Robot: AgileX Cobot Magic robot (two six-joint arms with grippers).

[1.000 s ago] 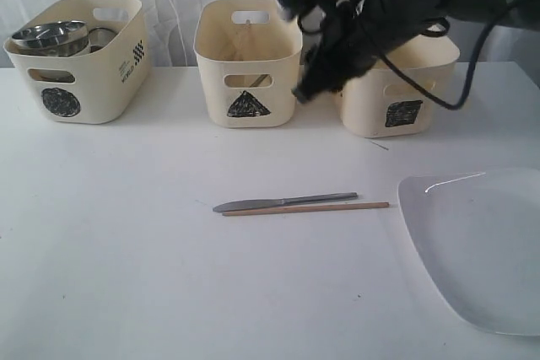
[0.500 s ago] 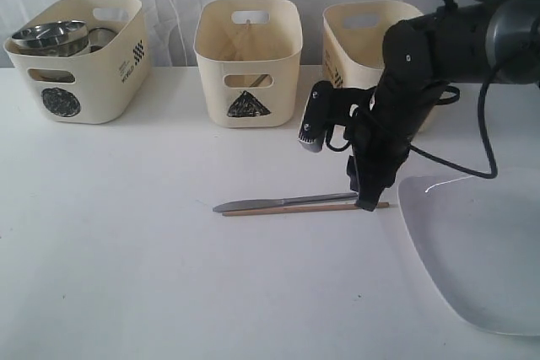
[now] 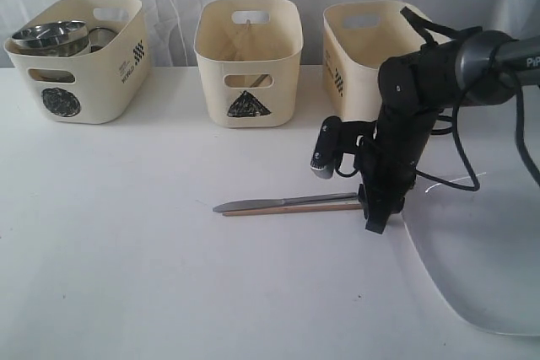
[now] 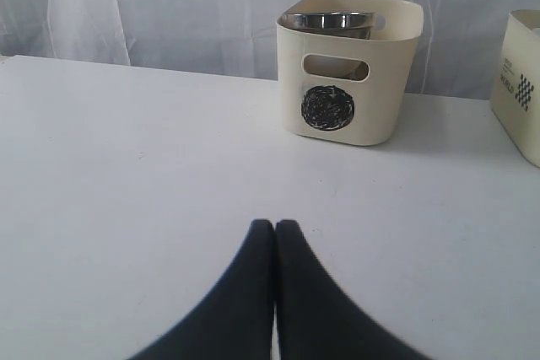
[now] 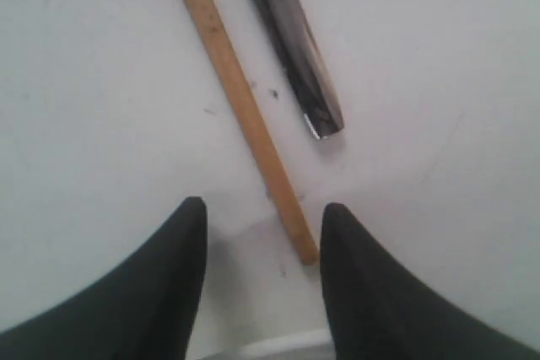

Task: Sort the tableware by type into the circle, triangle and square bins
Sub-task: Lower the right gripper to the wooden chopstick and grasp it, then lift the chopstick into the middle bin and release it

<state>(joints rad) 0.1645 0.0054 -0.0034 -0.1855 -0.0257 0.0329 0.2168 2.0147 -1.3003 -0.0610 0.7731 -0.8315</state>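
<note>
- Because the wooden chopstick (image 3: 295,209) lies flat on the counter (image 3: 126,250) with its long axis running left to right, the coming grasp turns on its right-hand end. The right end effector (image 5: 263,208) stands low over exactly that end.
- In the right wrist view the stick's tip sits between the two dark fingers (image 5: 181,276), closer to one than the other. The jaws are partly open and hold nothing, and they straddle the stick across its axis.
- The steel knife (image 3: 278,202) lies just beside the chopstick on its far side, nearly parallel to it. Its handle end stops short of the fingers, so I judge that closing here would catch the chopstick alone.
- The right arm is plainly the nearer one. The left end effector (image 4: 274,229) is pinched tight on nothing, over bare counter and facing the circle bin (image 4: 350,73). Neither stick nor knife shows in its view.
- The large white plate (image 3: 481,259) lies just to the right of the grasp point, and its rim is close enough to crowd the outer finger.
- The triangle bin (image 3: 249,65) stands far and to the left of the grasp point. It is the likely destination, since something wooden seems to sit inside it.
</note>
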